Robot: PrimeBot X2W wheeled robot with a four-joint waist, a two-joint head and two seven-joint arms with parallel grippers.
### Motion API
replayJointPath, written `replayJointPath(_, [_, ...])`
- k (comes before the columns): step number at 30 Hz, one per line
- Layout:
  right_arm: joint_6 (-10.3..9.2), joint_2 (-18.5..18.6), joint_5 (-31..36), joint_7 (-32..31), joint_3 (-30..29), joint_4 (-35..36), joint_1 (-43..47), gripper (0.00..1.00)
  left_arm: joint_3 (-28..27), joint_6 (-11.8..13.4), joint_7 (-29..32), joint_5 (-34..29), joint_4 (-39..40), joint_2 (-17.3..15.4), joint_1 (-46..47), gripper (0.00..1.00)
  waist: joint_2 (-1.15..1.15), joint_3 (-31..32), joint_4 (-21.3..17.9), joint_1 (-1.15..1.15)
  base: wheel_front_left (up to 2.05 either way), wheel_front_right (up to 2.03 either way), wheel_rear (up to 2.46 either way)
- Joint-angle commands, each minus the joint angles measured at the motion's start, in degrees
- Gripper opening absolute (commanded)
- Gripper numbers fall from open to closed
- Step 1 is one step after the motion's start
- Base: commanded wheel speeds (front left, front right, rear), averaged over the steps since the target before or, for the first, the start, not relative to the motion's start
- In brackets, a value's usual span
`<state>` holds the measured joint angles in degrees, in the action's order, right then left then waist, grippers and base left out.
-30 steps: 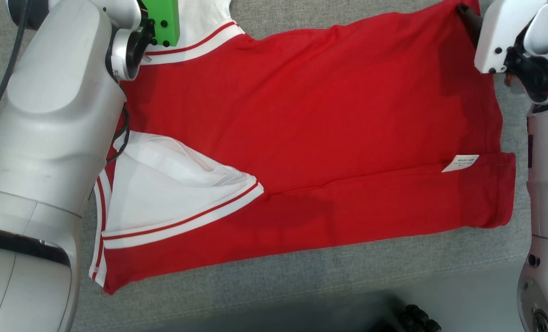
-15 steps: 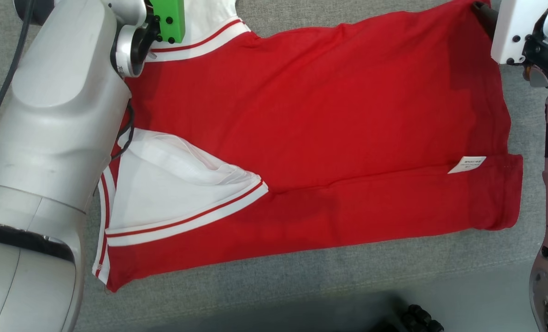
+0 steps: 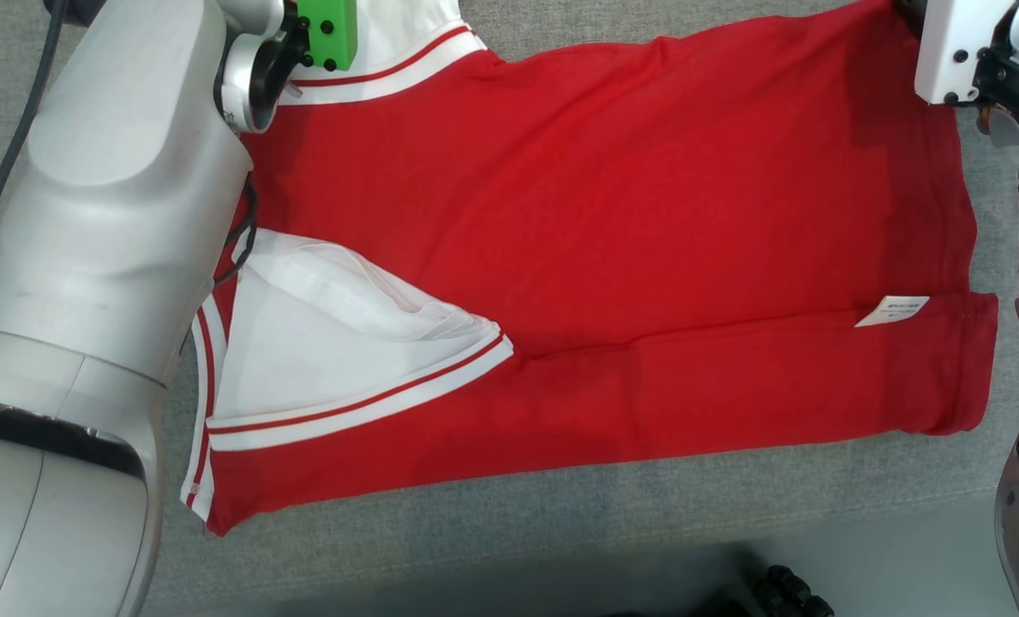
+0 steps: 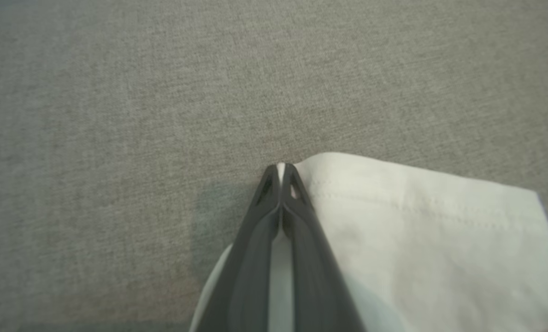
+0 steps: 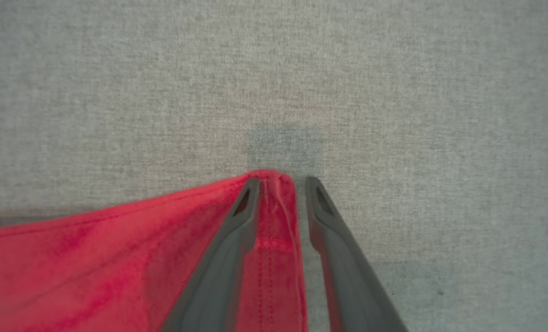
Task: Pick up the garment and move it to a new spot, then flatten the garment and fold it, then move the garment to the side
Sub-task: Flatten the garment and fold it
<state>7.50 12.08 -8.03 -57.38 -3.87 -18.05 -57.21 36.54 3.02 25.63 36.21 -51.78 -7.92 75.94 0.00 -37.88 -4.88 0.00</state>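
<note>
The garment (image 3: 603, 214) is a red shirt with white, red-striped sleeves, spread flat on a grey fabric surface (image 3: 560, 506). One white sleeve (image 3: 329, 343) is folded in over the body. In the left wrist view my left gripper (image 4: 280, 168) is shut on the hem of the far white sleeve (image 4: 416, 230). In the right wrist view my right gripper (image 5: 280, 184) straddles the garment's far red corner (image 5: 269, 221); its fingers stand apart, with a gap beside the cloth. The head view shows my left forearm (image 3: 106, 214) and right wrist (image 3: 955, 51) at the garment's far corners.
A white label (image 3: 892, 310) sticks out at the garment's right side. The surface's front edge runs along the bottom of the head view, with a dark wheel (image 3: 788, 591) below it. Bare grey fabric lies beyond both grippers.
The whole head view has shifted slightly, so the camera moved. The garment lies as before. The right gripper's dark finger has slipped past the top edge.
</note>
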Motion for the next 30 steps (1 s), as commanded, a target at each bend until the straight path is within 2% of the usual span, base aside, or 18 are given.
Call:
replayJointPath(1, [-0.02,0.0,-0.1,-0.1,0.2,-0.6,-0.3,0.47,0.8,-0.1,1.0,0.4,-2.2,-0.2,-2.4,0.00,0.00,0.0,0.1,0.00,0.00,0.00,0.00])
replayJointPath(2, [-0.02,-0.1,-0.3,-0.3,0.3,-0.9,-0.3,0.42,0.8,-0.1,1.0,0.4,-2.3,-0.2,-2.3,0.00,0.00,0.0,0.1,0.00,0.00,0.00,0.00])
replayJointPath(3, [-0.02,-0.1,-0.5,-0.6,0.5,-1.1,-0.3,0.33,0.9,-0.2,1.0,0.5,-2.4,-0.3,-2.3,0.00,0.00,0.0,0.1,0.00,0.00,0.00,0.00])
replayJointPath(4, [-0.02,0.0,-0.5,-0.8,0.7,-1.4,-0.2,0.08,0.9,-0.2,0.9,0.6,-2.5,-0.3,-2.3,0.00,0.00,0.0,0.1,0.00,0.00,0.00,0.00])
replayJointPath(5, [-0.02,0.3,-0.4,-0.9,0.8,-1.6,0.0,0.00,0.9,-0.2,0.9,0.7,-2.6,-0.3,-2.4,0.00,0.00,0.1,0.1,0.00,0.00,0.00,0.00])
replayJointPath(15, [-0.05,1.9,-3.3,0.5,1.3,0.9,2.5,0.00,0.4,-0.6,-2.5,1.2,-1.7,-0.4,-2.7,0.00,0.00,2.5,0.2,0.00,0.00,0.00,0.00])
replayJointPath(23, [-0.05,3.7,-6.9,2.3,1.1,6.2,6.8,0.00,-3.1,0.1,-12.3,2.8,4.6,-1.3,-4.5,0.00,0.00,5.1,2.2,0.00,0.00,0.00,0.00])
replayJointPath(30, [-0.05,4.9,-8.9,2.8,0.6,10.1,10.8,0.00,-3.1,0.6,-14.7,3.5,11.1,-2.8,-9.9,0.00,0.00,7.7,3.8,0.00,0.00,0.00,0.00])
